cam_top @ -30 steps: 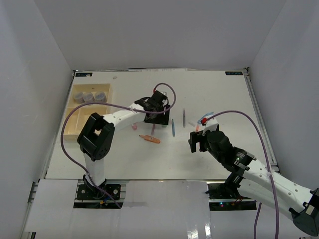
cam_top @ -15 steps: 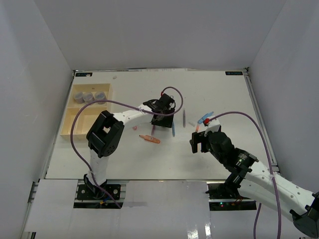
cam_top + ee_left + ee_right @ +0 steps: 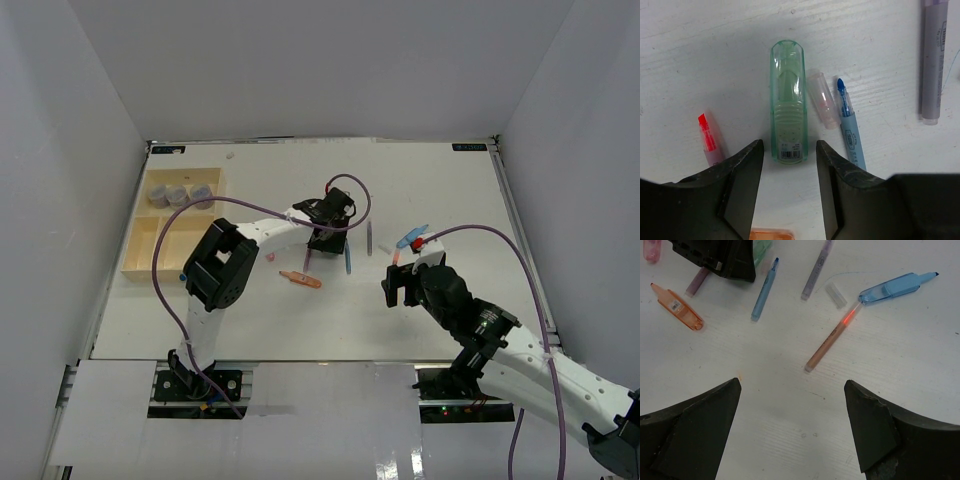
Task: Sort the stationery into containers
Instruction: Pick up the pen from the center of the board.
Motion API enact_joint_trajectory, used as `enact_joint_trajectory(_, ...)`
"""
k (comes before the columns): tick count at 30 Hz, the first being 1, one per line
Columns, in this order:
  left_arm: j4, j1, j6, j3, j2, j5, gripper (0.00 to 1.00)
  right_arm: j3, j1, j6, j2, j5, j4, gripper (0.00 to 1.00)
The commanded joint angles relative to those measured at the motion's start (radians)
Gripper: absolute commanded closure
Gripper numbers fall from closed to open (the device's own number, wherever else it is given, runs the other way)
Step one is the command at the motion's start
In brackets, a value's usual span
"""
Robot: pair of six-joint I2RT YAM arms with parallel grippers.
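Where the worktop [image 3: 440, 190] runs into its far left corner sits the tray [image 3: 148, 245], and from where I stand its far section holds all three pots [image 3: 178, 194], upright in a row, just beside one another; the left arm's elbow [image 3: 217, 268] hangs over the tray's near right corner, so what lies in that section I cannot tell. The pens I can see lie on the middle of the worktop, well apart from the tray. The left gripper [image 3: 788, 150] is down over the green marker [image 3: 788, 100], jaws partly apart either side of its end, a sliver of worktop showing each side. A clear cap [image 3: 822, 100] and a blue pen [image 3: 850, 130] lie just beside it, a red-tipped marker [image 3: 707, 140] on the other side. The right gripper [image 3: 792, 384] hangs with jaws wide apart, near a peach pen [image 3: 832, 342] and a blue marker [image 3: 895, 286]
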Motion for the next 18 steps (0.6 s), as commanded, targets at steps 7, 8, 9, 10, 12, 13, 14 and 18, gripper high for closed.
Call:
enact_joint_trajectory(7,-0.012,0.001,0.009,0.023,-0.002,-0.039,0.58,-0.014,-0.005,0.014,-0.022,0.021,-0.001,0.10)
enact_joint_trajectory(8,-0.014,0.000,0.009,0.022,-0.007,-0.038,0.60,-0.014,-0.003,0.014,-0.022,0.023,-0.001,0.10)
enact_joint_trajectory(9,-0.014,0.001,0.011,0.020,-0.011,-0.038,0.63,-0.013,-0.003,0.014,-0.022,0.023,-0.001,0.10)
enact_joint_trajectory(10,-0.014,0.001,0.011,0.019,-0.025,-0.038,0.64,-0.013,-0.005,0.014,-0.022,0.023,-0.001,0.10)
enact_joint_trajectory(12,-0.015,0.001,0.011,0.019,-0.041,-0.035,0.67,-0.013,-0.003,0.014,-0.022,0.021,-0.001,0.10)
enact_joint_trajectory(13,-0.020,0.001,0.009,0.020,-0.051,-0.033,0.67,-0.011,-0.005,0.014,-0.024,0.021,-0.003,0.10)
enact_joint_trajectory(14,-0.021,0.001,0.009,0.022,-0.071,-0.033,0.68,-0.010,-0.003,0.013,-0.024,0.021,-0.001,0.10)
enact_joint_trajectory(18,-0.043,0.007,0.012,0.040,-0.145,-0.064,0.68,-0.007,-0.005,0.008,-0.027,0.018,-0.003,0.10)
